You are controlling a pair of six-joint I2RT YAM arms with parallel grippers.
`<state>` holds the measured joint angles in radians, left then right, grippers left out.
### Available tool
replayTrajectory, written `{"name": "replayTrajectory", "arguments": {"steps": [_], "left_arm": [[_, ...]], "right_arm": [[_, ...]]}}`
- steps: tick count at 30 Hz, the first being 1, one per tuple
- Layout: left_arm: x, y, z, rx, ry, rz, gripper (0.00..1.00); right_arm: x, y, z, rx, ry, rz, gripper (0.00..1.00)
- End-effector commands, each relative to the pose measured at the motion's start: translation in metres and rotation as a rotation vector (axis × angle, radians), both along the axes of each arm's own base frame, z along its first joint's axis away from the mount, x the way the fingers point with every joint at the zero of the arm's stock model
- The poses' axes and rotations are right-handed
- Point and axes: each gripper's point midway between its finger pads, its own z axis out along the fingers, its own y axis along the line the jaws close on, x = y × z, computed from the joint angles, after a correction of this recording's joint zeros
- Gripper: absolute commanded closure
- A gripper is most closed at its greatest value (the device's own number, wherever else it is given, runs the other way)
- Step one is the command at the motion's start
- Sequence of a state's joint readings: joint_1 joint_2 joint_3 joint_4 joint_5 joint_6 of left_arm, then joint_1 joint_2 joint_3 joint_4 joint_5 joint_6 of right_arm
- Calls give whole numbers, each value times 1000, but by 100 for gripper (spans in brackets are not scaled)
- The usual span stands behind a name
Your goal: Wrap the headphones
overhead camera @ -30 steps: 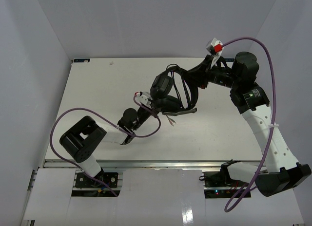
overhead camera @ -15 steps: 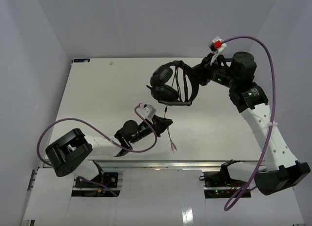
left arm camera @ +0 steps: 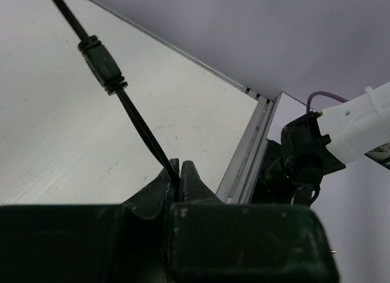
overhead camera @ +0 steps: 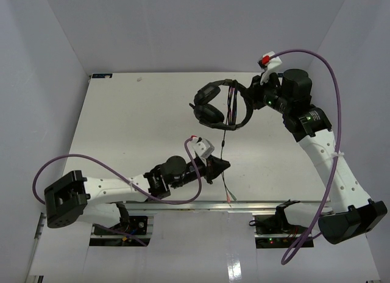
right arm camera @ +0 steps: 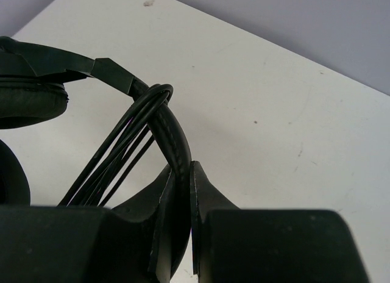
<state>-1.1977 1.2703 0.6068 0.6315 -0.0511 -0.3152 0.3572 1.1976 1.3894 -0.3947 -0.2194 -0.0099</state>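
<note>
Item one, my right claw (right arm camera: 181, 176): clenched on headband (right arm camera: 113, 71) of headphones (overhead camera: 209, 106), arm extended over worktop (overhead camera: 122, 124).
Item two, my left claw (left arm camera: 180, 170): pinching cable (left arm camera: 101, 64), arm stretched low.

Seen from the right wrist, the black over-ear headphones (right arm camera: 36, 103) run off the left edge of the frame, with only slivers of the two padded earcups showing. The dark bulk of the right claw (right arm camera: 181, 168) along the bottom hides where the wound loops of the thin black cable (right arm camera: 116, 152) end. From the left wrist, the cable is cut off at the top left corner. Below the pinch of the left claw (left arm camera: 180, 167) it vanishes behind the claw's blurred black body. From overhead, the reddish plug (overhead camera: 230, 201) near the lower edge of the white table (overhead camera: 122, 112) is too small to make out.
</note>
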Motion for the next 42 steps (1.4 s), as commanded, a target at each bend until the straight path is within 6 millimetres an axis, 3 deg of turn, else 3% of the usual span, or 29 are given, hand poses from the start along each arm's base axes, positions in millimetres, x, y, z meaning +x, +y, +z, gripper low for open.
{"name": "replayTrajectory", "arguments": {"steps": [1, 5, 11, 15, 17, 24, 29, 35, 42], "left_arm": [[-34, -2, -5, 176, -3, -95, 100], [-40, -11, 17, 223, -16, -123, 100], [-38, -32, 43, 269, -19, -153, 100], [-28, -42, 52, 326, -48, -131, 100], [-19, -46, 67, 333, -93, -102, 100], [16, -32, 109, 362, -238, 31, 100], [29, -18, 133, 381, -315, 102, 100], [43, 0, 147, 397, -356, 171, 100], [29, -12, 140, 345, -275, 48, 100]], "right_arm": [[30, -30, 55, -10, -266, -197, 92], [35, -35, 42, -94, -288, -255, 92], [35, -14, 18, -240, -307, -256, 92], [37, -11, 10, -298, -318, -261, 92], [36, -9, 6, -339, -322, -256, 92], [32, -7, -17, -421, -306, -236, 92], [28, -4, -27, -440, -295, -215, 92], [25, 1, -36, -458, -285, -189, 92], [25, 3, -44, -494, -286, -192, 92]]}}
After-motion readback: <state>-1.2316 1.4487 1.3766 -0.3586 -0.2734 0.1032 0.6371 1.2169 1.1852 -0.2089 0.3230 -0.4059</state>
